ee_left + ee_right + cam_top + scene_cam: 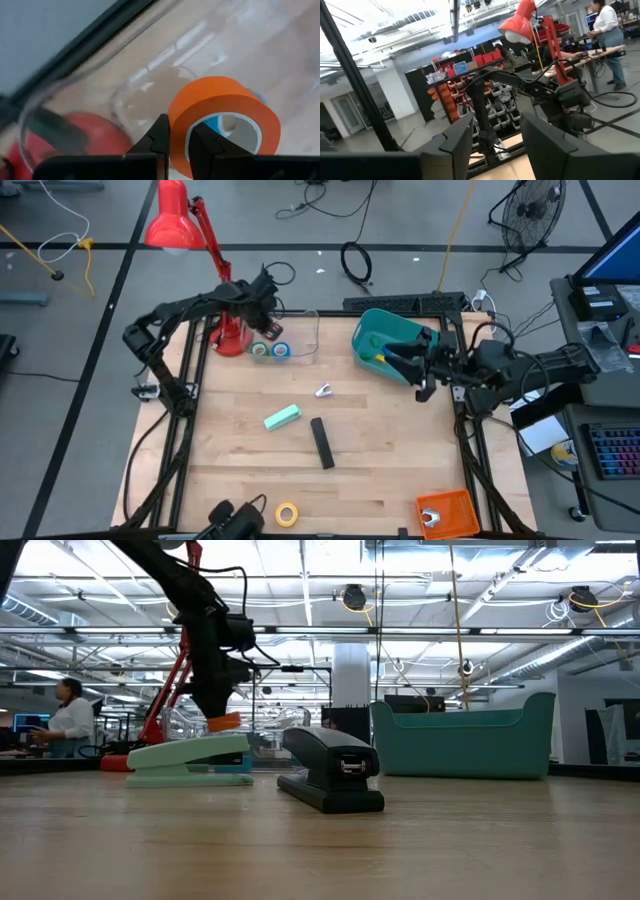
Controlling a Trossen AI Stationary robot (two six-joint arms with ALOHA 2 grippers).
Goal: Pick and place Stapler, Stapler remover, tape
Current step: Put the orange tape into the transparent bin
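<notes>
At the far left of the table, beside the red desk lamp (180, 225), the left gripper (268, 323) is seen nearly closed on an orange tape roll (225, 122), its fingers (157, 137) pinching the ring's wall, one outside and one inside the pale core. The roll is held over a clear container (300, 335) in which a green tape roll (261, 350) and a blue tape roll (280, 351) already lie (the blue one also shows through the orange ring in the left wrist view). The step in hand is judged to be the placing of the orange roll; the next move calls for lowering it into the container and opening the fingers so it drops clear beside the other two. Toward the middle of the table, a mint-green stapler (282, 417), a small metal staple remover (323, 390) and the black stapler (322, 442) are left untouched, and a yellow tape roll (288, 514) lies at the near edge. At the right, the right gripper (392, 358) is held above the teal bin (368, 330), its jaws standing apart with nothing between them, while an orange tray (447, 512) sits at the near right corner.
</notes>
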